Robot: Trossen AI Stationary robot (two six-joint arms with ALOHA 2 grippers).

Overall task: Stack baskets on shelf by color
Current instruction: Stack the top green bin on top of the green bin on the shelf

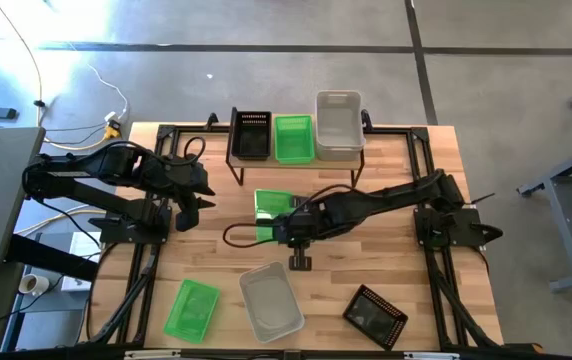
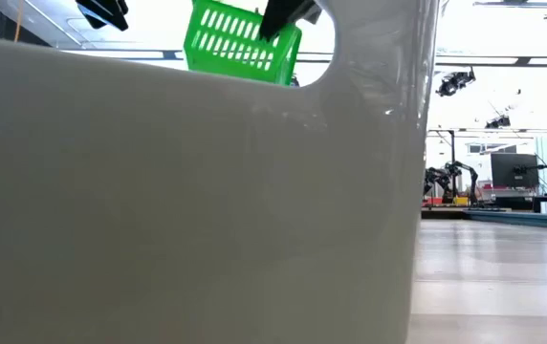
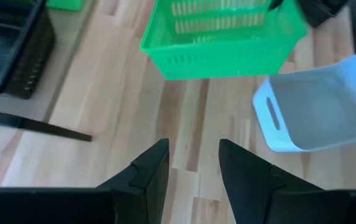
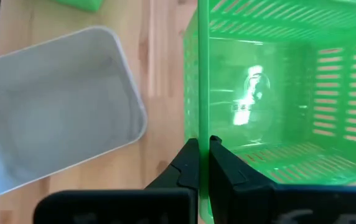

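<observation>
My right gripper (image 1: 284,225) is shut on a bright green basket (image 1: 269,210), which hangs tilted above the table's middle and also shows in the low view (image 2: 240,43). My left gripper (image 1: 192,203) is open and empty at the table's left, its fingers (image 3: 193,168) pointing toward that basket (image 3: 221,37). The shelf (image 1: 311,161) at the far edge carries a black basket (image 1: 251,135), a green basket (image 1: 293,138) and a whitish-clear basket (image 1: 338,125), each resting on its base. My right gripper pinches one side wall of the green basket at its rim (image 4: 203,127), one finger inside the basket and one outside. The fingers come steeply down from the table's right side. The basket is lifted clear of the table and tilted (image 2: 240,43).
Near the front edge a green basket (image 1: 192,307), a whitish-clear basket (image 1: 271,300) and a black basket (image 1: 374,315) lie on the table. The clear one fills most of the low view (image 2: 187,201). Bare wood lies between the shelf and these baskets.
</observation>
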